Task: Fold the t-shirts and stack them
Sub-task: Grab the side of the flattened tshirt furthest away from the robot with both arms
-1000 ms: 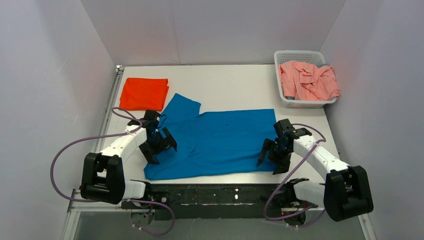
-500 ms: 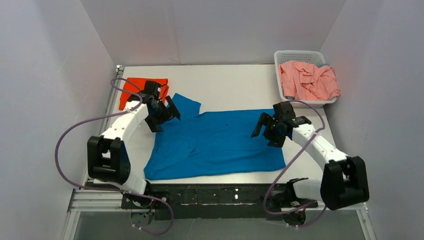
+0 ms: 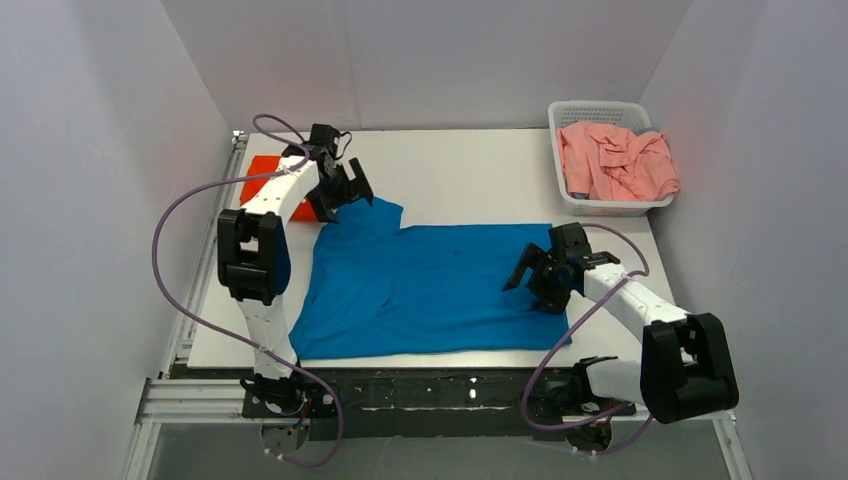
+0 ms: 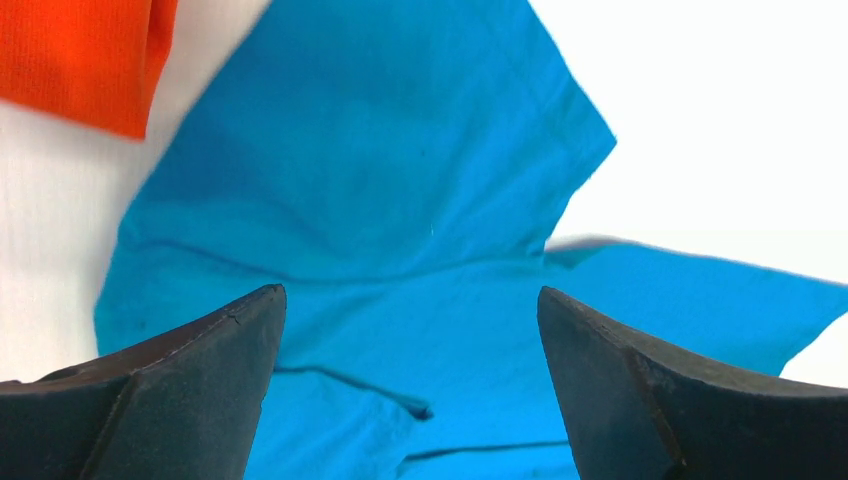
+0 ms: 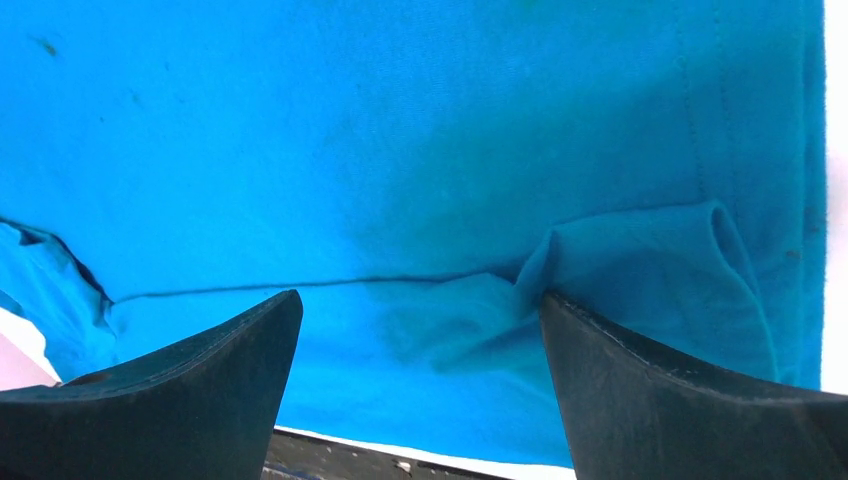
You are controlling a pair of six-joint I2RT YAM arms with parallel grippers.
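Observation:
A blue t-shirt (image 3: 430,285) lies spread flat on the white table, one sleeve pointing to the back left. A folded orange t-shirt (image 3: 262,176) lies at the back left, partly hidden by the left arm. My left gripper (image 3: 345,195) is open and empty above the blue sleeve (image 4: 400,170), with the orange shirt's corner (image 4: 85,55) beside it. My right gripper (image 3: 537,283) is open and empty over the blue shirt's right edge, where the cloth is puckered (image 5: 640,265).
A white basket (image 3: 560,185) at the back right holds crumpled pink t-shirts (image 3: 615,160). Grey walls close in the table on three sides. The table's front edge (image 5: 400,455) shows below the right gripper.
My left arm has swung from the shirt's near left side to the far sleeve by the orange shirt. My right gripper moved up along the right edge, then back a little. Both stayed open.

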